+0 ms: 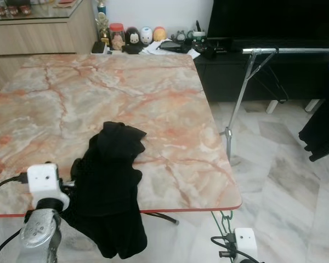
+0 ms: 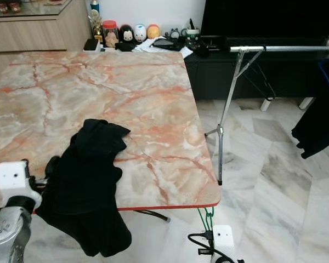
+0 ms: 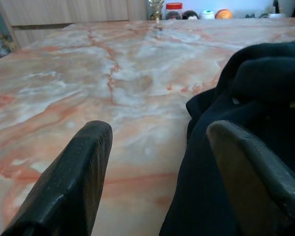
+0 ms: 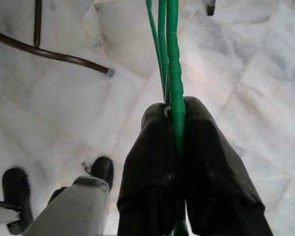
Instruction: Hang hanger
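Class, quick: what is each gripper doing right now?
Left gripper: open, beside the black garment.
Right gripper: shut on the green hanger.

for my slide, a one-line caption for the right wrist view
Right gripper shut on a green hanger, held low above the marble floor.

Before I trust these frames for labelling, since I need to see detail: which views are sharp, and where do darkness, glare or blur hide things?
Both eye views are sharp and evenly lit, but the black garment reads as a foldless mass. In the left wrist view the left pincer fingers are soft, close to the lens. In the right wrist view the green hanger is crisp, the floor pale and washed out.
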